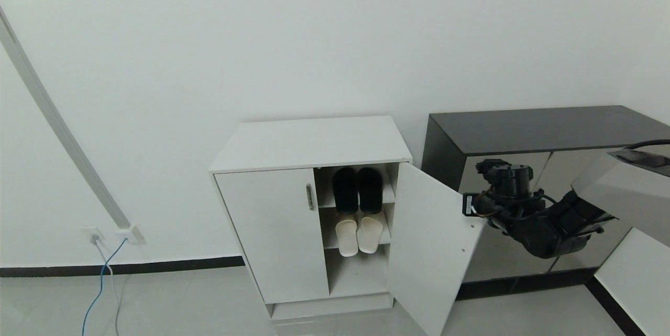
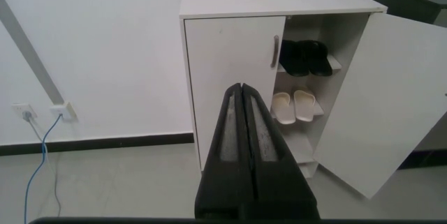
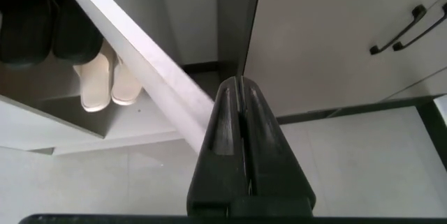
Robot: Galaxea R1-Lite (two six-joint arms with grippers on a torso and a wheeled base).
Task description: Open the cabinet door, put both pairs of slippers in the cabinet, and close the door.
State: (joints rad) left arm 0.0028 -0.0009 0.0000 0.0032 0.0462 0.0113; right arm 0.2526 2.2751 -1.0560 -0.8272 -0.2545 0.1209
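Right gripper (image 1: 468, 204) seemingly against cabinet door (image 1: 429, 242)

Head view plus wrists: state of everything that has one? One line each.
Right cabinet door: swung open.
Left cabinet door: shut.
Black slippers: side by side on the top shelf.
White slippers: side by side on the middle shelf, overhanging its front edge.
Left gripper: shut, empty.
Right gripper: shut, empty, by the open door's free edge.
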